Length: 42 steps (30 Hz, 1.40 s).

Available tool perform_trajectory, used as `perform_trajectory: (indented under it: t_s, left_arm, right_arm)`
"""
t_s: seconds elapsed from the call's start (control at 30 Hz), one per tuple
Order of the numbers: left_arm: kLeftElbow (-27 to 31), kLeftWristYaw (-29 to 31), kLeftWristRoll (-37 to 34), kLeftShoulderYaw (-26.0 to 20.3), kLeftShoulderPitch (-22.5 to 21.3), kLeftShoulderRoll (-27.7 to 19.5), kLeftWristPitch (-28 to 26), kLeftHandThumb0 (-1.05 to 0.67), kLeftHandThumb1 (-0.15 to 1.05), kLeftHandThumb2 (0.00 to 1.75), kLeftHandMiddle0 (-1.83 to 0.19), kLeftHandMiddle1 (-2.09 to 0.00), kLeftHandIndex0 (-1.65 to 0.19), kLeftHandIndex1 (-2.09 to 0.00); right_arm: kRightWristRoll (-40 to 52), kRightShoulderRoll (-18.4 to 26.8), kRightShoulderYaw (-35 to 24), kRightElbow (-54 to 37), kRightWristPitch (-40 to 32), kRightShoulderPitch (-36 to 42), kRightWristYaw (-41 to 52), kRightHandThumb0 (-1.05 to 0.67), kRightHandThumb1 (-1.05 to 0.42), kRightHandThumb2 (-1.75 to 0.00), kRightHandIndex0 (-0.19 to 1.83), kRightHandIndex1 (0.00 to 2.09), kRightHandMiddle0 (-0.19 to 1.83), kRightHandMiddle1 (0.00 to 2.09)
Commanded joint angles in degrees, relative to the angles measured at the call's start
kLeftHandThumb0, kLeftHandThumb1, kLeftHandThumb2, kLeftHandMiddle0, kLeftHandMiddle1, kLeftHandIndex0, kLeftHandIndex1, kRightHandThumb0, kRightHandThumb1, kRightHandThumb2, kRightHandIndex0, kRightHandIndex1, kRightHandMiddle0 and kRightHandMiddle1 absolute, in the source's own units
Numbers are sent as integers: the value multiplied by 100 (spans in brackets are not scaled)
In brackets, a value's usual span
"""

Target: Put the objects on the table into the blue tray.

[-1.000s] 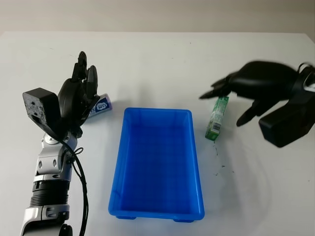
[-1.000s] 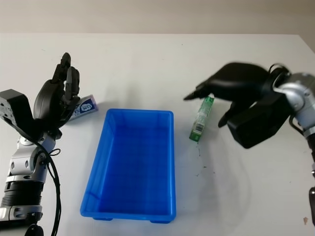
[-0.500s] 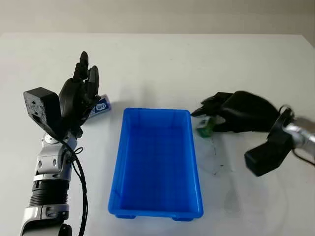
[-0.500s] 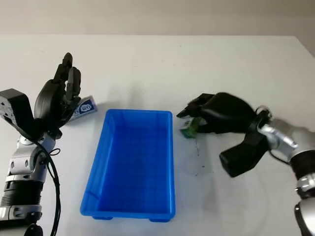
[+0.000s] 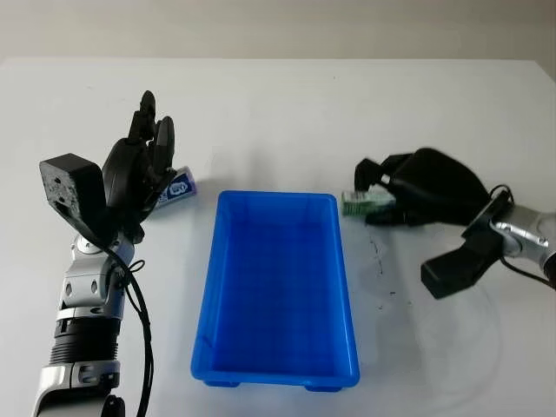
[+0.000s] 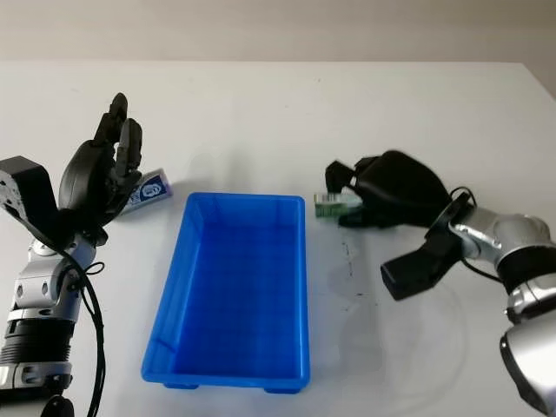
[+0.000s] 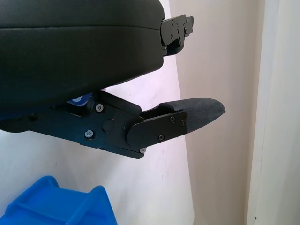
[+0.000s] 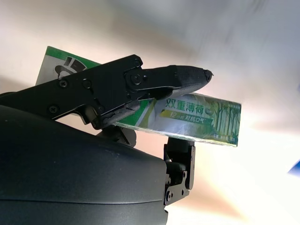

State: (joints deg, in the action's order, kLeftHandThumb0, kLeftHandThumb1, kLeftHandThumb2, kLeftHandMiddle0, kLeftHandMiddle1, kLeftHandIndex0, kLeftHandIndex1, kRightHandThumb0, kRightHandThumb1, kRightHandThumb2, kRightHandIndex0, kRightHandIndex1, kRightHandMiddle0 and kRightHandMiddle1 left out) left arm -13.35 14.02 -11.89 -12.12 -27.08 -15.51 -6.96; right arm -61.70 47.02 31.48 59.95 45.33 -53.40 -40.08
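While the blue tray [image 5: 276, 287] sits with nothing in it in the middle of the white table [image 5: 287, 113], the robot is really just getting started on this one. Nothing has gone in yet, as far as the pictures show.

Its right hand [image 5: 415, 184] has its fingers clamped on a green box [image 5: 366, 202], looks like a toothpaste pack with green printing. It's held lying sideways, just off the tray's far right corner and apparently a bit above the table. The wrist view shows one finger [image 8: 154, 79] pressed across the top of the box and the grip looks decent.

Over on the other side, the left hand [image 5: 139, 174] is raised by the tray's far left corner, open and holding nothing. Right beside it on the table lies a small blue and white packet [image 5: 177, 186], partly hidden behind the fingers.

So the count is zero in, one in hand, one waiting on the table.

Room-wise it looks easy. The tray is wide open with low walls, and the box only needs to clear the right rim to get over it. Plenty of bare table sits all around, and the two hands are well apart, so they shouldn't bump each other.
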Motion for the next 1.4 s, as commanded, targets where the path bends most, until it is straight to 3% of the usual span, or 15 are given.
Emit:
perform_trajectory:
  t_s: [0.0, 0.2, 0.3, 0.43, 0.67, 0.77, 0.87, 0.9, 0.93, 0.97, 1.0, 1.07, 1.13, 1.23, 1.37]
  left_arm:
    - [-20, 39, -20, 9, -105, -51, 33, -72, 105, 64, 19, 0, 19, 0]
    - [10, 5, 32, 37, -105, -39, 8, -72, 105, 64, 19, 0, 19, 0]
    - [29, -17, 10, 36, -90, -6, 6, -72, 105, 65, 19, 0, 19, 0]
    - [63, -78, 9, 46, -70, 40, 16, -72, 105, 64, 19, 0, 19, 0]
    - [140, -149, 36, 84, -11, 54, -15, -74, 105, 64, 19, 0, 19, 0]
    - [163, -193, 33, 79, 4, 54, -39, -74, 105, 63, 19, 0, 19, 0]
    - [182, -241, 33, 79, 15, 66, -46, -74, 105, 62, 19, 0, 19, 0]
    - [184, -241, 27, 80, 17, 66, -50, -75, 105, 61, 19, 0, 19, 0]
    - [178, -226, 16, 81, 20, 66, -40, -76, 105, 61, 19, 0, 19, 0]
    - [177, -222, 13, 84, 23, 68, -33, -76, 105, 61, 19, 0, 19, 0]
    - [171, -226, 18, 88, 20, 72, -23, -76, 105, 61, 19, 0, 19, 0]
    - [139, -228, 17, 90, 4, 87, -3, -75, 105, 61, 19, 0, 19, 0]
    - [93, -214, 13, 90, -11, 100, 32, -74, 105, 62, 19, 0, 19, 0]
    - [82, -226, 25, 104, -30, 131, 34, -73, 105, 63, 19, 0, 19, 0]
    - [37, -234, 24, 107, -64, 160, 58, -72, 105, 64, 19, 0, 19, 0]
  right_arm:
    - [275, 2, -245, -90, -95, -463, -109, -53, -105, -29, 86, 209, 63, 209]
    - [1610, -229, -1059, -634, -20, -939, 646, -50, -105, -31, 99, 209, 75, 209]
    - [2690, -530, -1471, -1338, 249, -881, 1515, -50, -105, -35, 106, 209, 80, 209]
    - [3951, -914, -1750, -2750, 62, -352, 2843, -51, -105, -41, 112, 209, 83, 209]
    - [5515, -1309, -1649, -4901, -557, 821, 5018, -51, -105, -41, 120, 209, 91, 209]
    - [5995, -1144, -1515, -5438, -1172, 1026, 6223, -58, -105, -36, 106, 209, 85, 209]
    - [6018, -781, -1388, -5924, -1982, 999, 7505, -73, -105, -35, 48, 209, 37, 207]
    - [6038, -668, -1361, -6047, -2235, 976, 7909, -78, -105, -32, 18, 193, 12, 187]
    - [6084, -572, -1337, -6145, -2480, 954, 8290, -80, -105, -30, 6, 166, 4, 161]
    - [6114, -499, -1326, -6223, -2686, 937, 8617, -82, -105, -29, -4, 127, -1, 126]
    - [6090, -444, -1333, -6285, -2804, 929, 8867, -84, -105, -27, -12, 69, -9, 79]
    - [5969, -358, -1369, -6389, -2950, 920, 9198, -88, -105, -26, -17, 19, -16, 33]
    - [5893, -335, -1463, -6402, -2970, 914, 9343, -92, -105, -24, -19, 4, -19, 7]
    - [5826, -479, -1760, -6223, -2608, 938, 9073, -93, -105, -23, -19, 0, -19, 1]
    - [6110, -1160, -2565, -5591, -2031, 1032, 7812, -93, -105, -27, -19, 0, -19, 0]
